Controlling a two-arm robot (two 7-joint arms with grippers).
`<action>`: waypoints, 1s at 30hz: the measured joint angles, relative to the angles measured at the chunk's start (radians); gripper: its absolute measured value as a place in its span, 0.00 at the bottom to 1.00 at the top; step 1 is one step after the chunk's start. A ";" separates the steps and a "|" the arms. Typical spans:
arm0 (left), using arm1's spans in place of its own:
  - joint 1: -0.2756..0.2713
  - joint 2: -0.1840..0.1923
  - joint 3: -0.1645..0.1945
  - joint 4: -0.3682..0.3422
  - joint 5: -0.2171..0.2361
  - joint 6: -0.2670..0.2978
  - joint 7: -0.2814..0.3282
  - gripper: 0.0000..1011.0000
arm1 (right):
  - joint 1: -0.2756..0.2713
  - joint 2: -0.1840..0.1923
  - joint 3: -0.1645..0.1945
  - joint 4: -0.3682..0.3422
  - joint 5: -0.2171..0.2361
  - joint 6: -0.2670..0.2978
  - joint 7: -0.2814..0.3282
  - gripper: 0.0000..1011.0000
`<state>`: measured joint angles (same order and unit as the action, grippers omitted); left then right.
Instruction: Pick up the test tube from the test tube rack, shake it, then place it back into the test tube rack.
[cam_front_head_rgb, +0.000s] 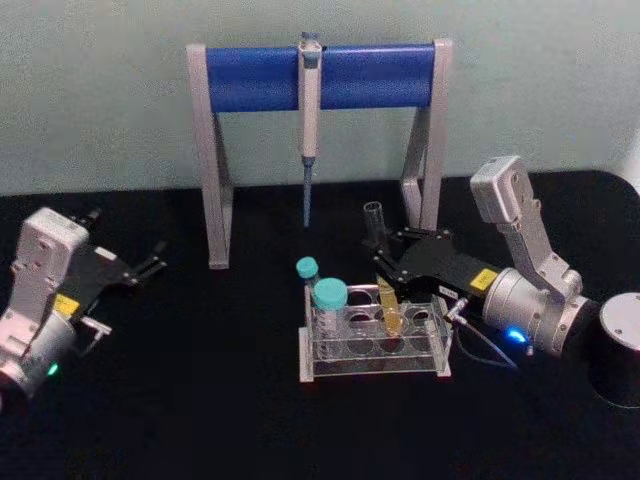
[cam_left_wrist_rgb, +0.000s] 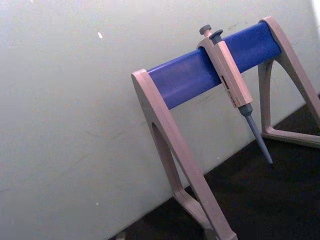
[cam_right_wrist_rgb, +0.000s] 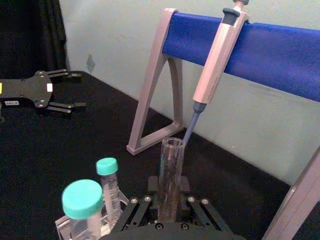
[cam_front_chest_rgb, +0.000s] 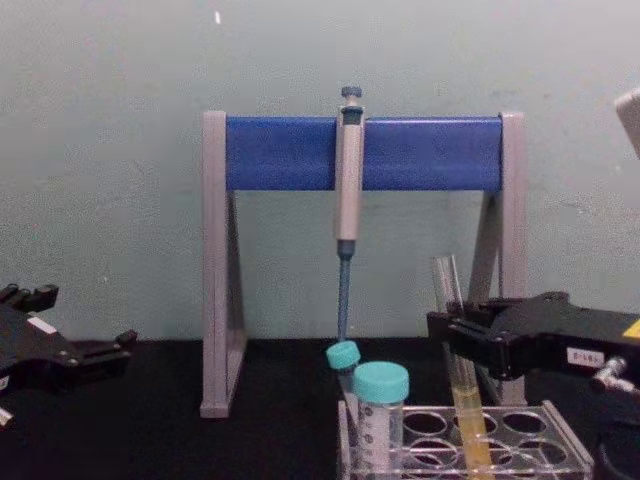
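While the test tube (cam_front_chest_rgb: 466, 410) leans slightly, its round end down in a back-row hole of the test tube rack (cam_front_head_rgb: 375, 370), we record yellow liquid in its lower part and an open, uncapped mouth well above the rack.

We list the right gripper (cam_front_head_rgb: 388, 258) next. It reaches in from the right, and its black fingers are closed on the glass above the liquid line, just over the rack's rim.

We note two teal-capped tubes in the rack's left holes, a wide one (cam_front_head_rgb: 330, 293) in front and a slimmer one (cam_front_head_rgb: 307, 267) behind it. The remaining holes that we can see hold nothing.

We enter the rack as resting on the black surface (cam_front_head_rgb: 200, 420), right of centre.

Behind it we log a grey-legged stand with a blue crossbar (cam_front_head_rgb: 255, 78). A pipette (cam_front_head_rgb: 311, 100) hangs from the bar, tip downward.

We place the left gripper (cam_right_wrist_rgb: 74, 91) well apart at the far left, low over the surface, its fingers spread wide and holding nothing.
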<state>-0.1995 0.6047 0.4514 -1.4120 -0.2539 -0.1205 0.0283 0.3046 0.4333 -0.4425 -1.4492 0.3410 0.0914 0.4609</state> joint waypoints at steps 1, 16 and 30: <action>0.000 0.000 0.000 0.000 0.000 0.000 0.000 0.99 | 0.000 0.000 0.000 0.000 0.000 0.000 0.000 0.23; 0.000 0.000 0.000 0.000 0.000 0.000 0.000 0.99 | 0.000 0.000 0.000 0.000 0.000 0.000 0.000 0.23; 0.000 0.000 0.000 0.000 0.000 0.000 0.000 0.99 | -0.043 -0.010 0.075 -0.051 0.086 -0.065 0.005 0.23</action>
<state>-0.1995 0.6047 0.4514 -1.4120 -0.2539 -0.1205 0.0283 0.2614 0.4235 -0.3674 -1.4997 0.4270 0.0259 0.4663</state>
